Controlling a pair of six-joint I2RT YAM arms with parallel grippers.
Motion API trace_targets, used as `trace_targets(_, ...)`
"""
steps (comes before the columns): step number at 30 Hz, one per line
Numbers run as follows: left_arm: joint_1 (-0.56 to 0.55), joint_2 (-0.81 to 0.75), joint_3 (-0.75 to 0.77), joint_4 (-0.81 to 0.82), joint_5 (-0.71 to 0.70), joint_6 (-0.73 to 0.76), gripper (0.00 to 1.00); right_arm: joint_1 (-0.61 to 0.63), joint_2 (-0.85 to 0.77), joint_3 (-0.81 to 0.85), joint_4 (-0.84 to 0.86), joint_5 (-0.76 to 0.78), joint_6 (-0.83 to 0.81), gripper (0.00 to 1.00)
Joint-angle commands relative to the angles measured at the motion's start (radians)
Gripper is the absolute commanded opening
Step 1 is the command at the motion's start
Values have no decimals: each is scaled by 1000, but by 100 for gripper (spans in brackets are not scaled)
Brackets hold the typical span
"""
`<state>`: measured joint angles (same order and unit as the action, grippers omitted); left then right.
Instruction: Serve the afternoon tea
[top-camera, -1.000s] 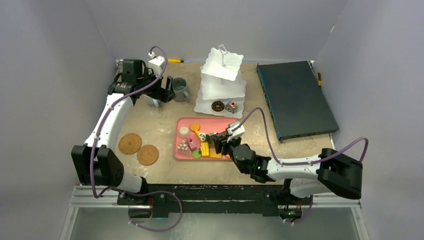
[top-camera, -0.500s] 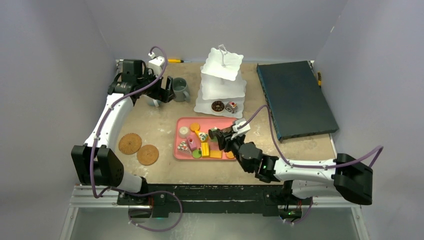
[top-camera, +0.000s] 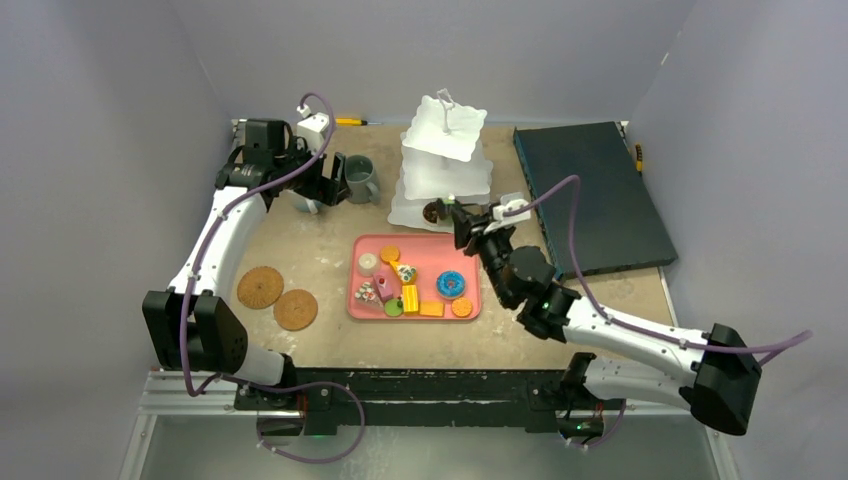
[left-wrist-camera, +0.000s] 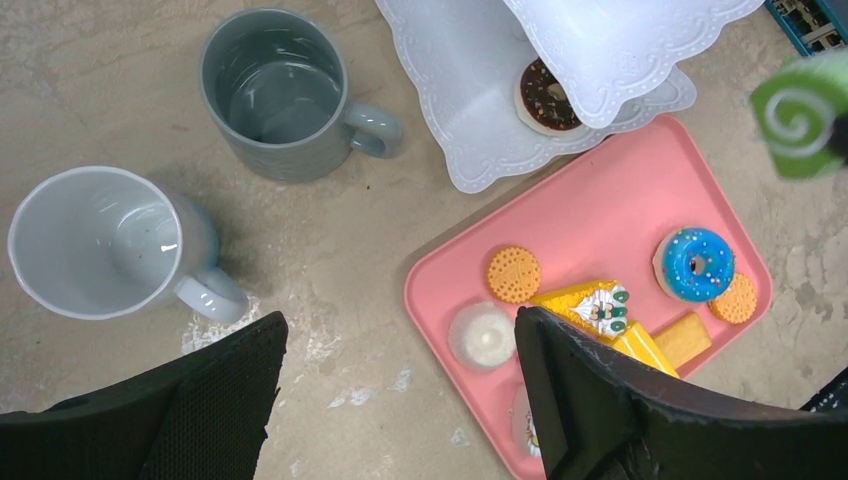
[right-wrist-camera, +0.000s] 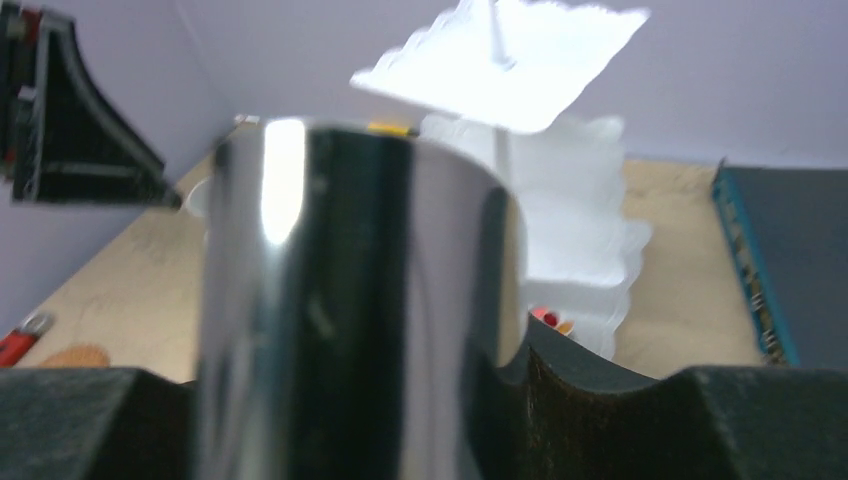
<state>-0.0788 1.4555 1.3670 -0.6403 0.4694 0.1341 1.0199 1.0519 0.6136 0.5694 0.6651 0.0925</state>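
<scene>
The white three-tier stand (top-camera: 445, 160) stands at the back with a chocolate donut (left-wrist-camera: 545, 95) and another pastry on its bottom tier. My right gripper (top-camera: 478, 228) is shut on black tongs (right-wrist-camera: 350, 300) and sits at the stand's front right edge. A green swirl pastry (left-wrist-camera: 800, 115) shows at the tongs' tip. Other pastries, among them a blue donut (left-wrist-camera: 695, 265), lie on the pink tray (top-camera: 372, 245). My left gripper (left-wrist-camera: 398, 330) hangs open above the table near the white mug (left-wrist-camera: 95, 240) and grey mug (left-wrist-camera: 275, 95). Two cork coasters (top-camera: 260, 287) lie at the left.
A dark blue flat box (top-camera: 590, 200) fills the back right of the table. A yellow-handled tool (top-camera: 352, 121) lies along the back wall. Grey walls close in the left, back and right sides.
My right arm has swung from over the pink tray up and back to the stand's bottom tier, carrying the tongs. The blue donut on the tray is now uncovered. The left arm has stayed still.
</scene>
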Motion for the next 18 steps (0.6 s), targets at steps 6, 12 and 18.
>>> trace_targets(6,7,-37,35,-10,15,11,83,-152,23,135,48,-132,-89,34)
trace_targets(12,8,-34,34,-8,21,10,83,-225,66,144,94,-182,-89,34)
trace_targets(18,8,-29,34,-2,25,9,83,-270,120,145,172,-203,-122,33)
